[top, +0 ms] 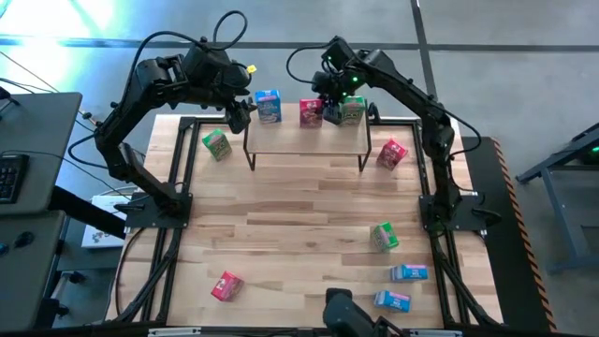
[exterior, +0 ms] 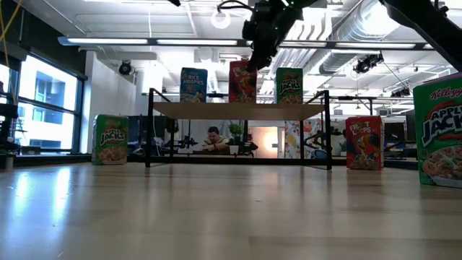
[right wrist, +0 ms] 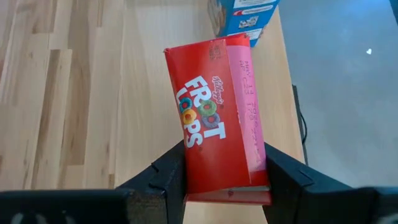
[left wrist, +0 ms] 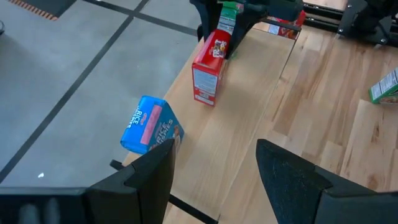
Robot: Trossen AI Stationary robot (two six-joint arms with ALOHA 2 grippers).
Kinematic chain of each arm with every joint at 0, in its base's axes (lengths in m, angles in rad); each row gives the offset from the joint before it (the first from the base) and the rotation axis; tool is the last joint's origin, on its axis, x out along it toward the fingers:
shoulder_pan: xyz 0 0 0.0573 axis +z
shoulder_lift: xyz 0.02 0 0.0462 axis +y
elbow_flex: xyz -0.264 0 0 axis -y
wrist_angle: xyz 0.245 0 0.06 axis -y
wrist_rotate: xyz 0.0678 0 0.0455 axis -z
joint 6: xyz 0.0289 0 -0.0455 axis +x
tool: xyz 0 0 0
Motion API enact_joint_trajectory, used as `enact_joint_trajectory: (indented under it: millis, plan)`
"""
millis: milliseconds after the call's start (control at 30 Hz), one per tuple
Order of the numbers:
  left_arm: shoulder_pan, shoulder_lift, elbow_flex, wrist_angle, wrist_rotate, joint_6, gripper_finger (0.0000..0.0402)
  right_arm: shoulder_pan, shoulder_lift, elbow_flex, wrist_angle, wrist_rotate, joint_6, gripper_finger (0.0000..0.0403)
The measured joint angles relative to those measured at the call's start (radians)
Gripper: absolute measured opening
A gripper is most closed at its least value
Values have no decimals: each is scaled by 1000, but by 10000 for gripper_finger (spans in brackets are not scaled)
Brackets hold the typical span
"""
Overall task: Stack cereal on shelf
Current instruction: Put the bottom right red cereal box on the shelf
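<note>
3 cereal boxes on shelf; right jaws apparently clenching red box, left released.

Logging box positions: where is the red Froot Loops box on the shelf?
The red Froot Loops cardboard box stands mid-shelf in the high view, between the blue box and green box, with the right gripper closed on it.

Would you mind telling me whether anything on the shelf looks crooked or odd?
On the shelf, the blue box sits turned at an angle to the edge, unlike the upright green box. The red box stands slightly twisted between the right gripper's jaws.
</note>
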Motion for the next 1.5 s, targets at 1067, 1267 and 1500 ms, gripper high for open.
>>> enact_joint_trajectory:
  millis: [1067,1267,1500]
  plan:
    - [0,0,0,0,0,0,216,-17,14,0,31,15,0,187]
    - [0,0,0,0,0,0,216,-19,14,0,46,14,-1,206]
    - [0,0,0,0,0,0,216,-19,14,0,58,46,-19,223]
